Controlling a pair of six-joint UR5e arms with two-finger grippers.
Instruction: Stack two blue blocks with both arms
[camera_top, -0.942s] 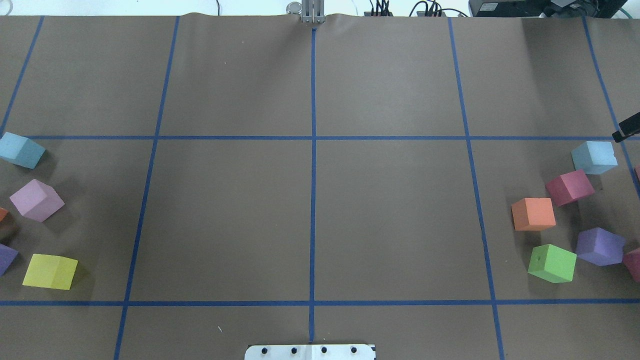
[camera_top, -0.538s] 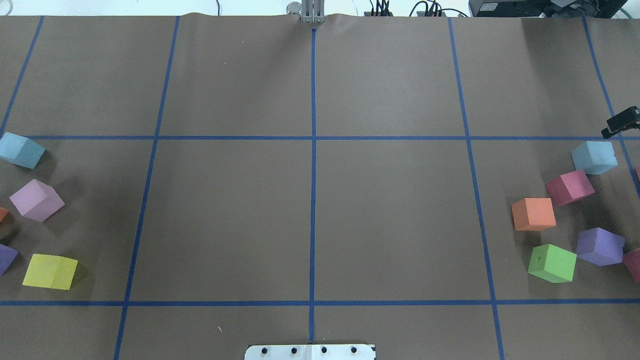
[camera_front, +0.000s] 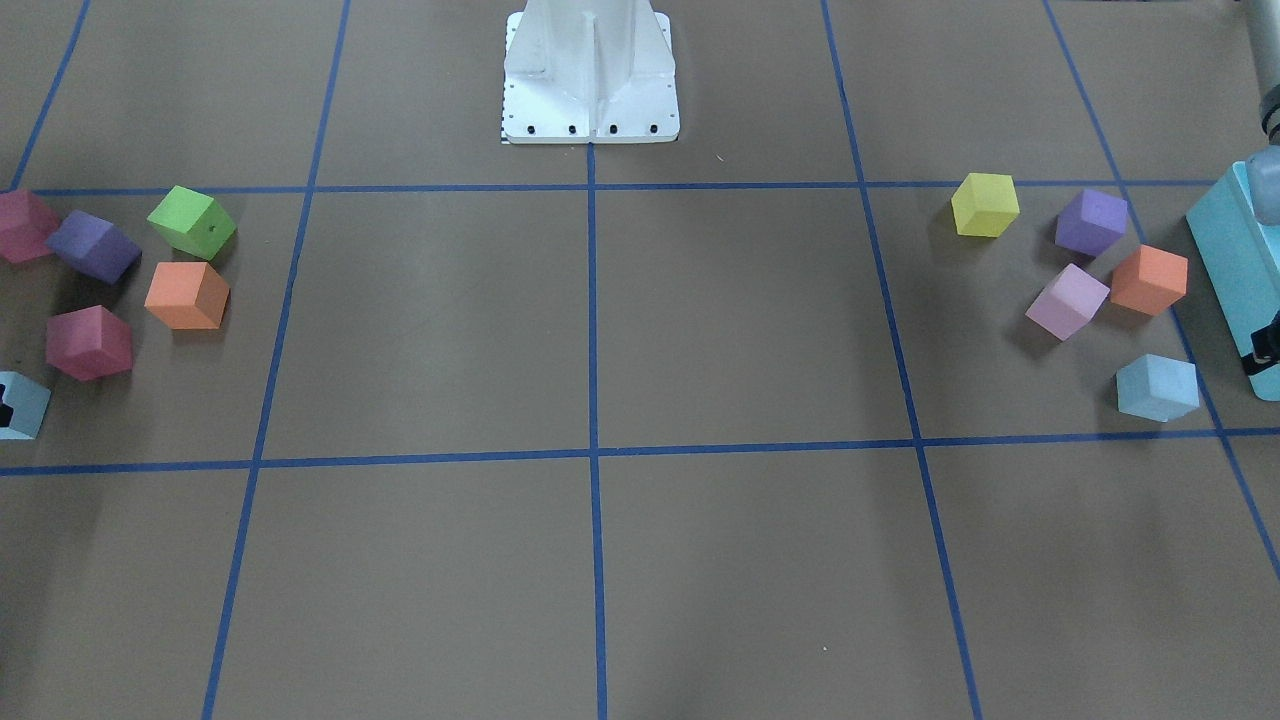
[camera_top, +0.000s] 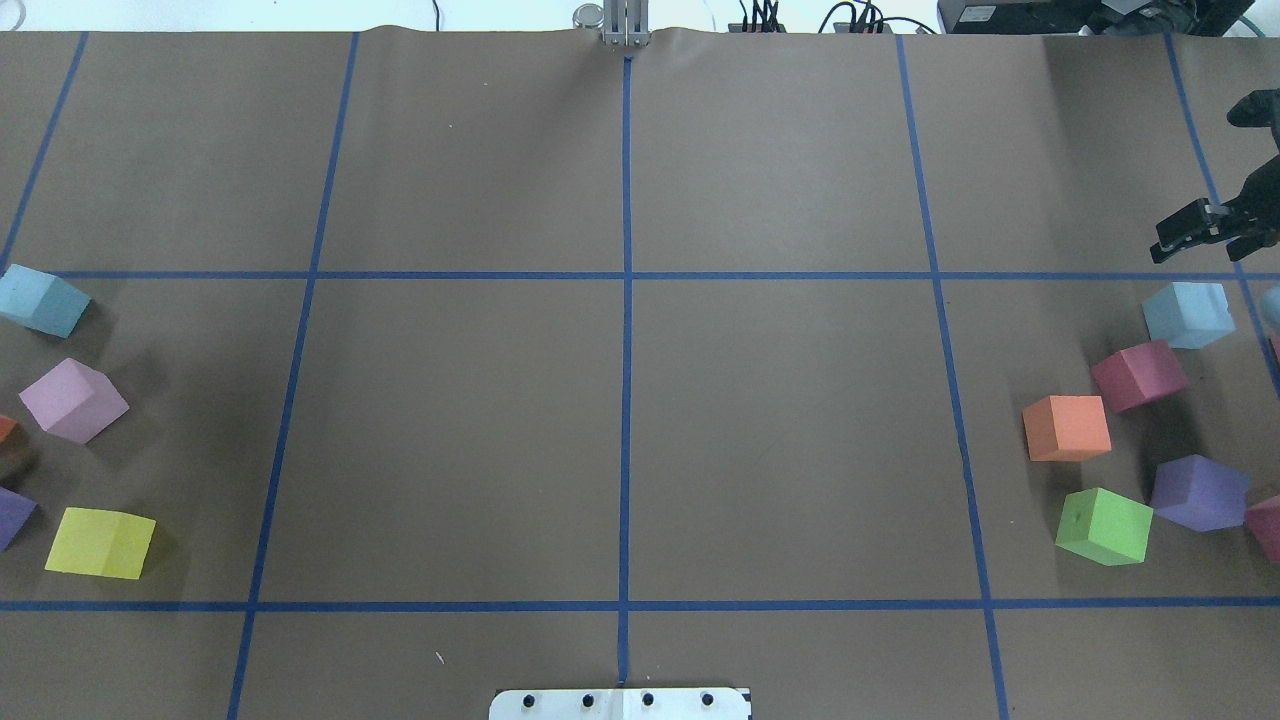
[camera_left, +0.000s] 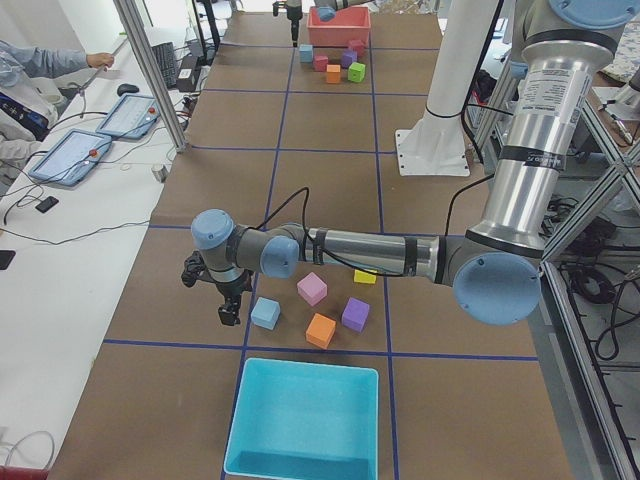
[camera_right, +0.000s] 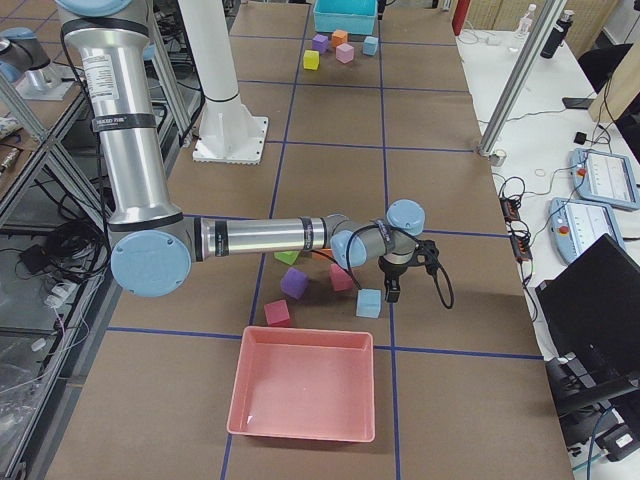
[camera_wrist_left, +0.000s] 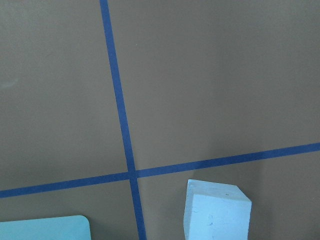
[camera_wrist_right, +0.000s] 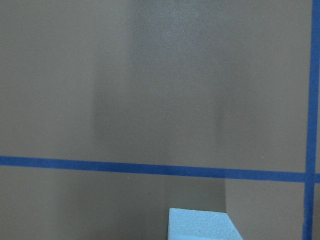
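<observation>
One pale blue block lies at the table's left edge, also in the exterior left view and the left wrist view. The other blue block lies at the right edge, also in the exterior right view and the right wrist view. My right gripper hangs just beyond that block, above the table; it is open. My left gripper hangs beside the left block, on the side away from the robot; it shows in the exterior left view and at the front view's right edge.
Pink, yellow and purple cubes lie near the left block. Magenta, orange, green and purple cubes lie near the right one. A turquoise bin and a red bin stand at the table's ends.
My right gripper has come further into the overhead view from the right edge, moving left and slightly away from the robot. No block has moved.
</observation>
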